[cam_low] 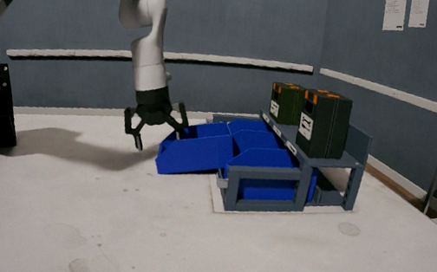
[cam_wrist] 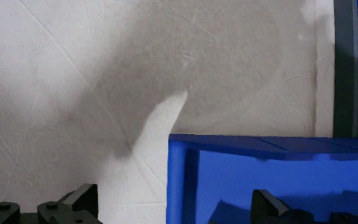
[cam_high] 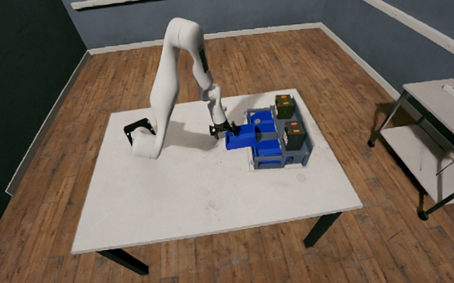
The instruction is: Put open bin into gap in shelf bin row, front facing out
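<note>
The loose blue bin [cam_high: 241,138] [cam_low: 198,155] [cam_wrist: 275,175] lies in front of the gap, its low open front toward the robot. Its rear end is raised at the front lip of the grey shelf [cam_low: 302,190] [cam_wrist: 344,75], so it tilts. Its parts cannot be made out. My gripper [cam_high: 225,134] [cam_low: 160,140] [cam_wrist: 174,205] is open at the bin's front end. One finger is outside the front wall, the other over the bin's inside; it grips nothing. Blue bins [cam_high: 267,147] [cam_low: 259,157] stand in the shelf on either side of the gap.
Two dark green cases [cam_high: 294,136] [cam_low: 323,124] [cam_high: 285,106] [cam_low: 287,104] stand on the low upper board. The shelf's side frame [cam_low: 268,174] closes off its near end. The robot's base [cam_high: 144,144] is at the far left of the table [cam_high: 164,199].
</note>
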Tool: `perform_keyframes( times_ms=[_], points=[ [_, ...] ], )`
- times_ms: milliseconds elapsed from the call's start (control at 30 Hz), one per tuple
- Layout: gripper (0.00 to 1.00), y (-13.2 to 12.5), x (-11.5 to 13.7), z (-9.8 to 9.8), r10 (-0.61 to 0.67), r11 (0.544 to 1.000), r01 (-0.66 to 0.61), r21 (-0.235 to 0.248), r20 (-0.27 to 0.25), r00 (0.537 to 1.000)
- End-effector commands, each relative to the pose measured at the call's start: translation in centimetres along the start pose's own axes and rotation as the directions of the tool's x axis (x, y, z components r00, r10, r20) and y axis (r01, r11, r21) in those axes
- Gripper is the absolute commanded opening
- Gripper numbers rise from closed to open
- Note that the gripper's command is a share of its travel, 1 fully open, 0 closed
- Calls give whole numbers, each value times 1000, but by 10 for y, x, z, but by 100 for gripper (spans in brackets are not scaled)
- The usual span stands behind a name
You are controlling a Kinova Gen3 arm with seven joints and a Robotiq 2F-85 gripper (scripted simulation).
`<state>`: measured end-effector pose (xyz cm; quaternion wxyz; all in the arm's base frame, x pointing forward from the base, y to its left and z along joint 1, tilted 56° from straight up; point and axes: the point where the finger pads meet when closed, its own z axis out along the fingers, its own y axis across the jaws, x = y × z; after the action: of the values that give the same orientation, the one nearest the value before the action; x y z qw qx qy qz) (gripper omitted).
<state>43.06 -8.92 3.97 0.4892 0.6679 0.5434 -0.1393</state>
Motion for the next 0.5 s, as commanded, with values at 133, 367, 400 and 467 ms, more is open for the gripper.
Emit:
perform_keyframes(
  times_ms=[133,367,400,467],
  points=[
    [100,0,0,1,0,1000,0,-1,-1,1000],
    [100,0,0,4,0,1000,0,-1,-1,1000],
    [100,0,0,4,0,1000,0,-1,-1,1000],
    [100,0,0,4,0,1000,0,-1,-1,1000]
  ],
)
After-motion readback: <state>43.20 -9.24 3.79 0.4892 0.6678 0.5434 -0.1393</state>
